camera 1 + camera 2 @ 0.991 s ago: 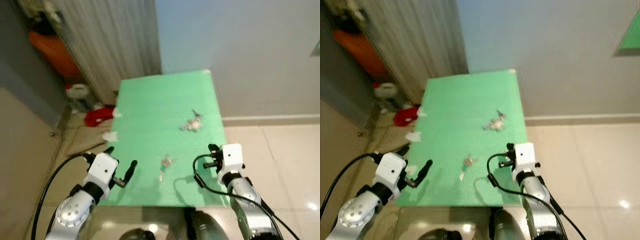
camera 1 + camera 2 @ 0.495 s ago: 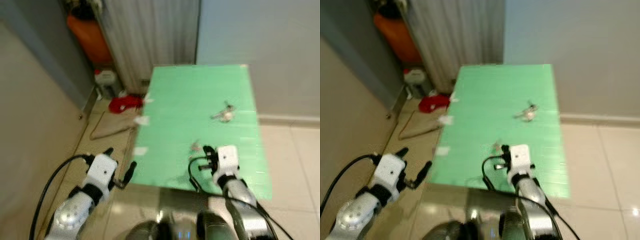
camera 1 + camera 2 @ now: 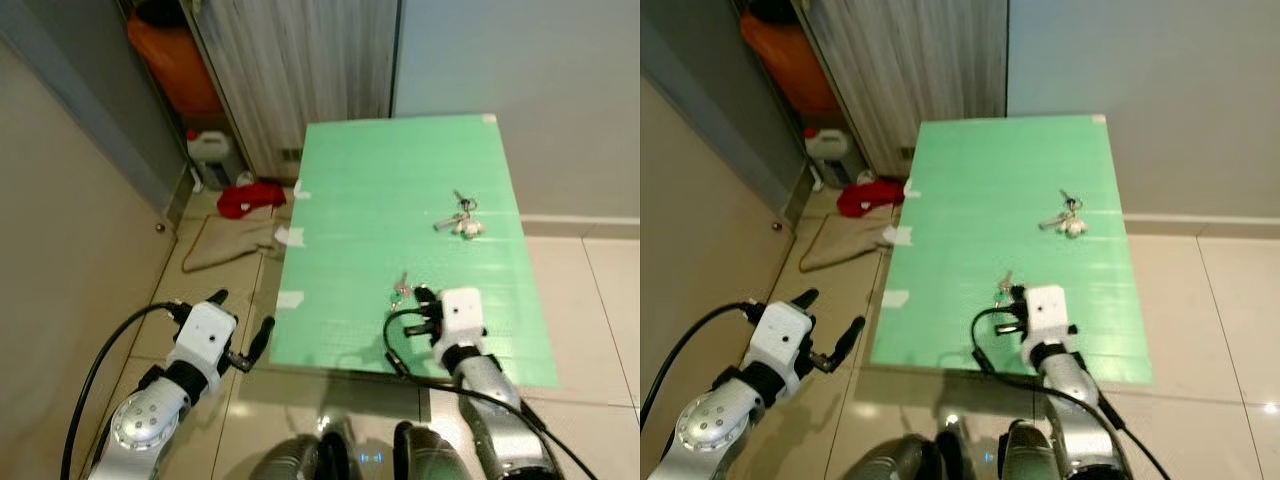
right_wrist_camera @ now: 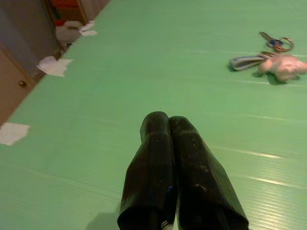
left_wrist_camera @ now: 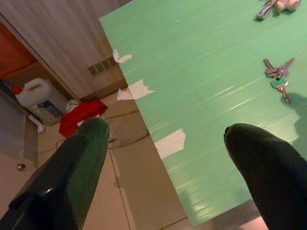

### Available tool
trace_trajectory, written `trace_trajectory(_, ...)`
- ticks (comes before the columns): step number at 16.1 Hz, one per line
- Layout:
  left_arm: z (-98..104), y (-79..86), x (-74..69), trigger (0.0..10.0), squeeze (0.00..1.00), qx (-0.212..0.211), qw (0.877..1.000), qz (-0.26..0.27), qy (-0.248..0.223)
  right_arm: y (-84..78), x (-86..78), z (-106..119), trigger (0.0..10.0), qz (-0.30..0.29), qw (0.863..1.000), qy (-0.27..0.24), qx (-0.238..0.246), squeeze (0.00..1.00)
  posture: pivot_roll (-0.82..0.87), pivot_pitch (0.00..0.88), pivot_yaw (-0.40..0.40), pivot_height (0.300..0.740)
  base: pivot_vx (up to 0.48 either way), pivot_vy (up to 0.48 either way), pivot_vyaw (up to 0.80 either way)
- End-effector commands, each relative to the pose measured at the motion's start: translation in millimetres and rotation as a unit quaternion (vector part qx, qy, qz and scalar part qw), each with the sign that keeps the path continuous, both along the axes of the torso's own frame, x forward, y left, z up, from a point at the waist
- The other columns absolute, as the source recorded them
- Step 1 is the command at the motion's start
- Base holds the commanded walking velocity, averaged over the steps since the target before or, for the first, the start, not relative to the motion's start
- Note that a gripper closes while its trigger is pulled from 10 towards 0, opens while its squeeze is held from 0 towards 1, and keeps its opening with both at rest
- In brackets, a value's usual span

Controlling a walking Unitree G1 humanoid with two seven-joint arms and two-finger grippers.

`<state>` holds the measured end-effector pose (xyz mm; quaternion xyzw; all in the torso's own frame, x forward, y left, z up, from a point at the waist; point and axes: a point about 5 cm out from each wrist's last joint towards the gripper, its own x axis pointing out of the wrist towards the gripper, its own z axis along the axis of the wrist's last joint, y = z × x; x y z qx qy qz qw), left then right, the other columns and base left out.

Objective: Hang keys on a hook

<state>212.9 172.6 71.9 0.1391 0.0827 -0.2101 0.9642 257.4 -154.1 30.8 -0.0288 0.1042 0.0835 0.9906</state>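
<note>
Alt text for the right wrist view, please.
The right hand, its two black fingers pressed shut and empty, hovers over a green corrugated-plastic table top. Farther across the top lies a silver key bunch with a pale fluffy charm.

Bright, even indoor light; glare on floor tiles (image 3: 610, 300) & green board (image 5: 211, 86); wrist views soft close-up.

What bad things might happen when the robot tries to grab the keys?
The right gripper is shut, so unless it opens it may just push the small keys across the green table. There are also second keys with a pale charm farther back, so it might pick the wrong bunch.
</note>
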Motion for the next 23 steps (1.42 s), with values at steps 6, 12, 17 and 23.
trace_trajectory(6,0.3,1.3,-0.8,10.0,0.00,0.006,1.000,-0.007,0.005,6.7,1.2,-3.3,10.0,0.005,1.000,0.017,0.005,0.00,-0.08,0.207,0.163,0.740,0.089,0.133,-0.39)
trace_trajectory(12,-0.4,0.2,2.0,10.0,0.00,0.021,1.000,-0.010,0.005,7.6,1.9,-2.1,10.0,0.003,1.000,0.008,0.001,0.00,-0.08,0.207,0.162,0.740,0.168,0.104,-0.26)
trace_trajectory(17,-1.7,1.7,4.5,10.0,0.00,0.039,0.999,0.000,0.001,9.5,3.7,-1.7,10.0,0.012,1.000,0.008,0.002,1.00,-0.08,0.203,0.156,0.740,0.000,0.000,0.00)
trace_trajectory(23,-3.6,-0.6,1.1,10.0,0.00,0.031,0.999,-0.009,0.009,1.6,4.7,-9.4,10.0,-0.034,0.999,0.025,-0.016,1.00,-0.08,0.211,0.156,0.740,0.000,0.000,0.00)
